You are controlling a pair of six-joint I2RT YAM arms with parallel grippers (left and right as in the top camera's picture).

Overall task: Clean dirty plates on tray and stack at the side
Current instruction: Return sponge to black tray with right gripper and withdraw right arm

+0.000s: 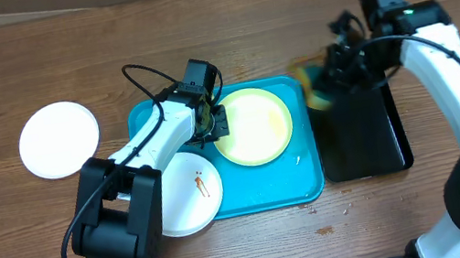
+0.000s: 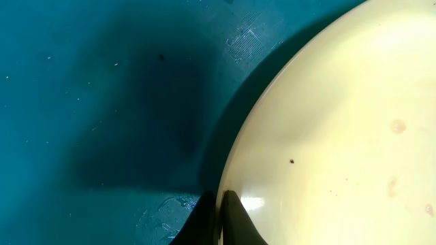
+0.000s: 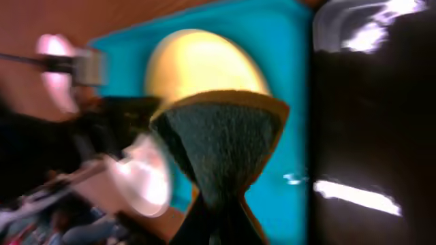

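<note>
— Where is the pale yellow-green plate [image 1: 253, 125]?
— On the cyan tray [image 1: 312, 181], reaching out to the right of the left jaws. They are narrow and pinched on its rim; in the left wrist view the fingertips [image 2: 235, 221] sit on either side of the edge. A few faint brownish spots mark the plate's face.
— Is that edge raised?
— I cannot tell.
— And the other plates?
— A white plate with orange smears [image 1: 187, 193] lies just on the near side of the left jaws, partly on the tray and hanging over its near left corner. A clean-looking white plate [image 1: 59, 139] rests on the wooden counter [image 1: 16, 61], well to the left of those jaws and off the tray.
— The right jaws?
— Closed on a sponge [image 3: 218, 136] with a dark green face and a yellow edge. They hang by the tray's far right corner, apart from the yellow-green plate, and the black tray [image 1: 361, 140] is just beside them.
</note>
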